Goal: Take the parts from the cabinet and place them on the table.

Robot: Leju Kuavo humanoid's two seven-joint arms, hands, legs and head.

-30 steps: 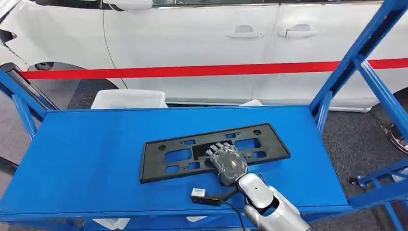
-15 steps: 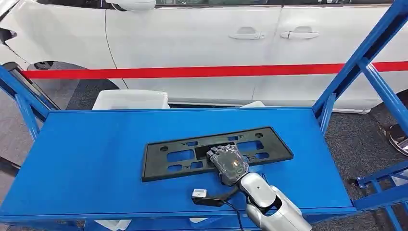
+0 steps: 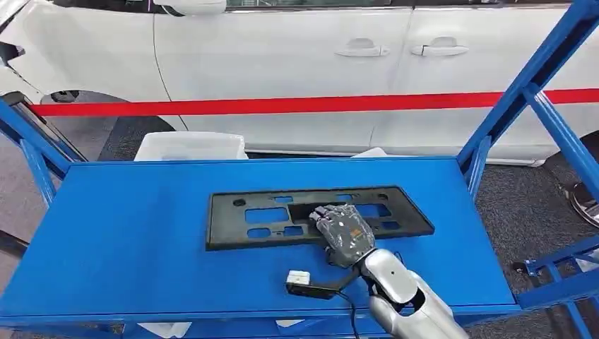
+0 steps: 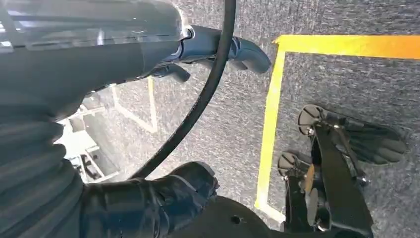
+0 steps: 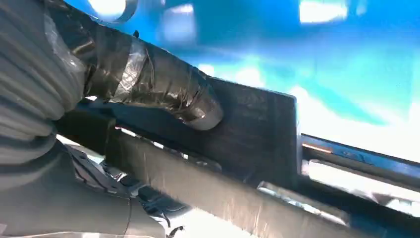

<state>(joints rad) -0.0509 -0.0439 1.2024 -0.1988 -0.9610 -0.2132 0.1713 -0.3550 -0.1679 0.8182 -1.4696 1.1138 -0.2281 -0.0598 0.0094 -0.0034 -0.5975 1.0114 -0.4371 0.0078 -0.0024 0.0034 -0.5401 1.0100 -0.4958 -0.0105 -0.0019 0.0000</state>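
Black plastic plate (image 3: 318,215) is being tilted up off the blue shelf (image 3: 141,233), roughly centre frame in the head view. Right hand (image 3: 344,232) is on its near edge just right of centre, fingers curled over the plate; in the right wrist view the taped thumb (image 5: 163,87) presses on the dark panel (image 5: 257,134), so it's gripping it. Small white-tipped camera (image 3: 299,280) on a black bracket is fixed to the right wrist just below the hand. White car (image 3: 297,63) with a red stripe fills the top. Left hand (image 4: 213,47) hangs over grey floor with yellow lines (image 4: 270,124), fingers open, holding nothing.
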